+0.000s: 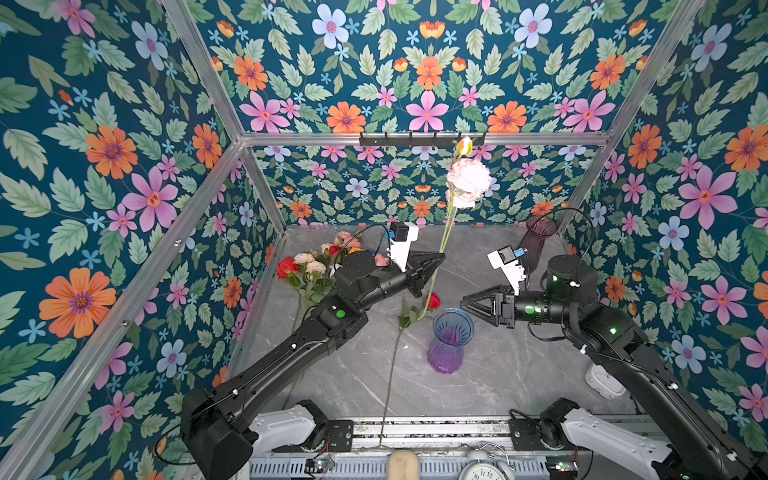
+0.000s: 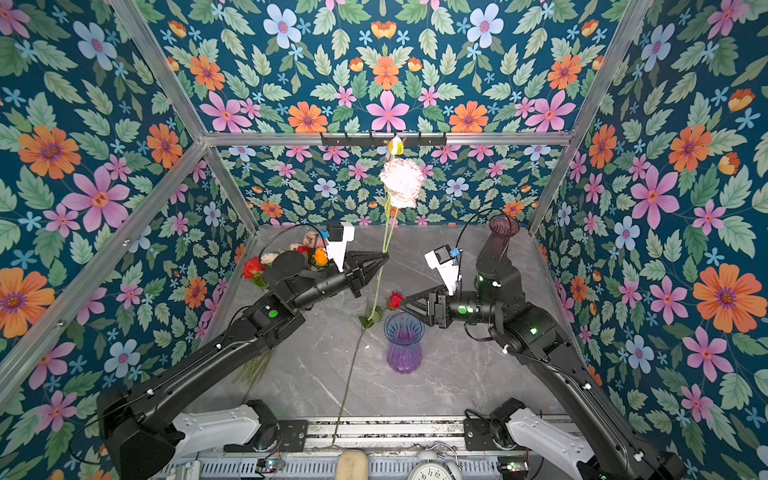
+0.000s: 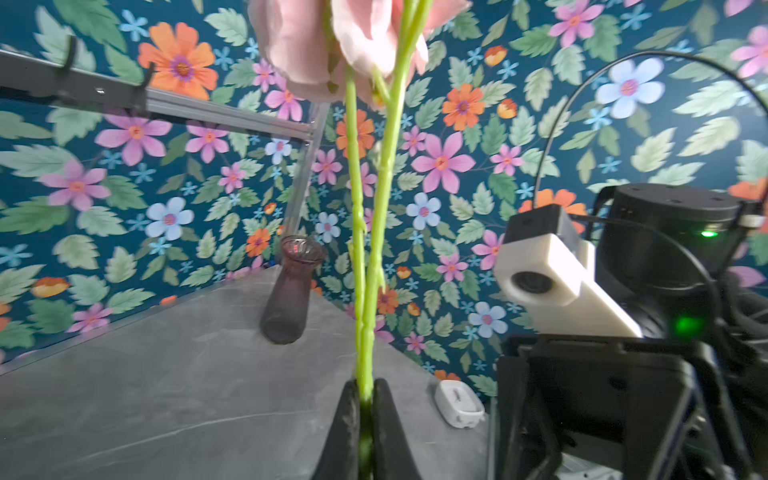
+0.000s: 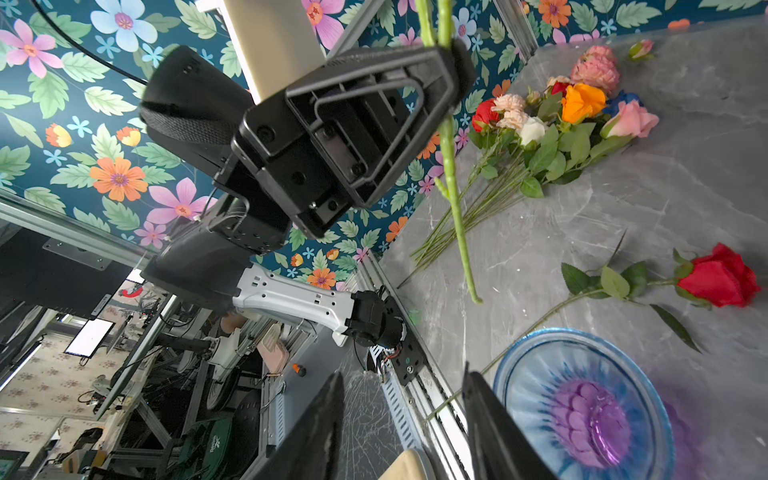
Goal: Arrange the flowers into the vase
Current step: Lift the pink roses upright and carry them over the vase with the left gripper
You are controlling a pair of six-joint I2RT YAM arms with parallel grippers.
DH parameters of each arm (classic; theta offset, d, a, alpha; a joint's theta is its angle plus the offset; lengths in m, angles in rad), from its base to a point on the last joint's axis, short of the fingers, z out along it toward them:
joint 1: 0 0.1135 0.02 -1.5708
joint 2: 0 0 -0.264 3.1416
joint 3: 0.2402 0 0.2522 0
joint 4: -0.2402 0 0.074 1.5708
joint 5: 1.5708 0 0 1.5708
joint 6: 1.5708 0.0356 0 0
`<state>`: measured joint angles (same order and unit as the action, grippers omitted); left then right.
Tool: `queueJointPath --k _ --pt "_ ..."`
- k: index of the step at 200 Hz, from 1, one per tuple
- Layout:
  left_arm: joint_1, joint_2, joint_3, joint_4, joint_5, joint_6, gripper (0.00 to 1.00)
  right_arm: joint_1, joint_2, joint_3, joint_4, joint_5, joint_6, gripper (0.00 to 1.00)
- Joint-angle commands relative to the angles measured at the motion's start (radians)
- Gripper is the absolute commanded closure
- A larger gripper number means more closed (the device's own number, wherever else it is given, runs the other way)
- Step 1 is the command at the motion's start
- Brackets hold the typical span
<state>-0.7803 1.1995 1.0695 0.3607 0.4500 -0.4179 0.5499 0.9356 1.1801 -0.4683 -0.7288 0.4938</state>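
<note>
My left gripper (image 1: 440,255) (image 3: 365,384) is shut on the green stem of a pale pink flower (image 1: 469,180) (image 2: 402,180) and holds it upright above the table. The stem's lower end (image 4: 465,257) hangs free, left of the blue-and-purple glass vase (image 1: 451,340) (image 2: 404,343) (image 4: 582,407). My right gripper (image 1: 463,305) (image 4: 401,376) stands open and empty just above the vase's right rim. A red rose (image 1: 433,300) (image 4: 723,280) lies on the table behind the vase. The other flowers (image 1: 316,266) (image 4: 561,112) lie in a pile at the back left.
A dark purple vase (image 1: 538,241) (image 3: 291,291) stands at the back right corner. A white device (image 1: 602,380) (image 3: 459,403) sits by the right wall. A clock (image 1: 484,469) is below the front rail. A black hook rack (image 1: 422,139) hangs on the back frame.
</note>
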Motion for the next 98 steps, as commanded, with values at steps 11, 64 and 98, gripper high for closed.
queueJointPath --k 11,64,98 --pt "-0.005 0.018 -0.034 0.288 0.099 -0.159 1.00 0.005 -0.006 -0.008 0.068 0.018 -0.006 0.53" --pt "-0.053 0.079 -0.012 0.410 0.188 -0.281 1.00 0.063 0.002 0.001 0.086 0.069 -0.059 0.58" --pt "-0.076 0.095 -0.003 0.415 0.236 -0.274 1.00 0.065 0.000 0.010 0.112 0.072 -0.076 0.63"
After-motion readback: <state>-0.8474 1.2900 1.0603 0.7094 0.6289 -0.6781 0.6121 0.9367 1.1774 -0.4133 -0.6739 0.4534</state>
